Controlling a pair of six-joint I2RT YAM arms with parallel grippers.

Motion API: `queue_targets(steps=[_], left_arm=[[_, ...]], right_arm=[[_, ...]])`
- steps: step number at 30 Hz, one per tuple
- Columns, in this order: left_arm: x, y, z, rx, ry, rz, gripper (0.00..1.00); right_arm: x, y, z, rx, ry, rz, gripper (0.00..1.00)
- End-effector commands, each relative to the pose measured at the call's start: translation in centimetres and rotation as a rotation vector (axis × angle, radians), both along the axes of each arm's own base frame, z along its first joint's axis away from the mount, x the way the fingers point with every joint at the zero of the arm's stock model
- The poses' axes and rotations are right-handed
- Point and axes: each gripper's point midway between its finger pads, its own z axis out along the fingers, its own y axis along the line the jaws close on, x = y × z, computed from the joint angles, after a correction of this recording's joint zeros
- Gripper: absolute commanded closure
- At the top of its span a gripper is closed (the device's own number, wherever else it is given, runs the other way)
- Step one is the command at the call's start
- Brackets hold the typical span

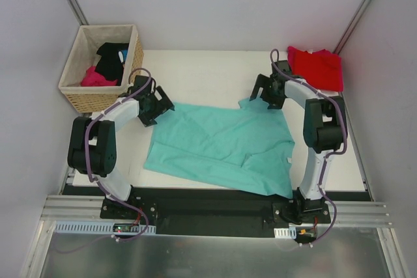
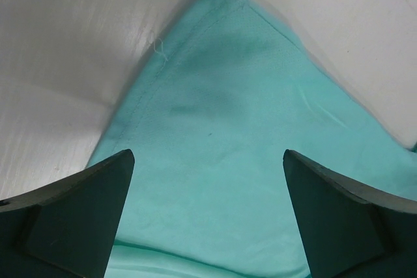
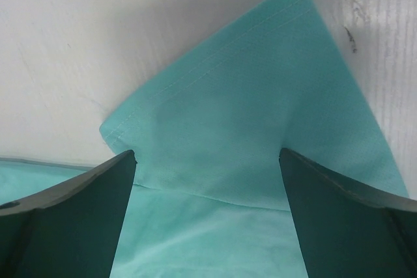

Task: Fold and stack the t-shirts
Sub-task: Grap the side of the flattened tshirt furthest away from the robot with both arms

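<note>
A teal t-shirt [image 1: 221,144] lies spread on the white table [image 1: 202,73], somewhat rumpled. A red t-shirt [image 1: 317,66] lies folded at the table's far right corner. My left gripper [image 1: 155,103] hovers open over the teal shirt's far left corner [image 2: 215,128], its fingers [image 2: 78,213] wide apart on either side of the cloth. My right gripper [image 1: 266,89] is open too, above the shirt's far right sleeve [image 3: 247,135], with its fingers [image 3: 345,219] straddling the sleeve's seam. Neither gripper holds any cloth.
A wicker basket [image 1: 71,86] with a white liner stands at the far left, holding a black garment [image 1: 112,58] and a magenta-pink garment [image 1: 98,77]. Grey walls close in the table at back and sides. A metal rail [image 1: 215,216] runs along the near edge.
</note>
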Motion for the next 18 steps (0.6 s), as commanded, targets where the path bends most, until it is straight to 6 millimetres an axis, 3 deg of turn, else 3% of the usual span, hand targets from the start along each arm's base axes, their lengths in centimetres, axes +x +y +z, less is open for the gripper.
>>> queue_targets(steps=[1,8,12,18], left_arm=[[2.5,0.0,1.9,0.005,-0.075,-0.019,0.01],[7.6,-0.8,5.7,0.019,-0.199,-0.09,0.01],[9.9,-0.9,4.8,0.025,-0.191,-0.087,0.04],[10.0,-0.7,2.4,0.028,-0.137,-0.074,0.11]], right_arm=[[-0.5,-0.9,2.4,-0.032,-0.035,-0.002,0.04],[-0.8,-0.3,4.2,0.005,-0.077,0.005,0.03],[-1.5,0.1,6.7,0.008,-0.135,0.016,0.03],[-2.6,0.2,8.4,0.013,-0.172,0.02,0.03]])
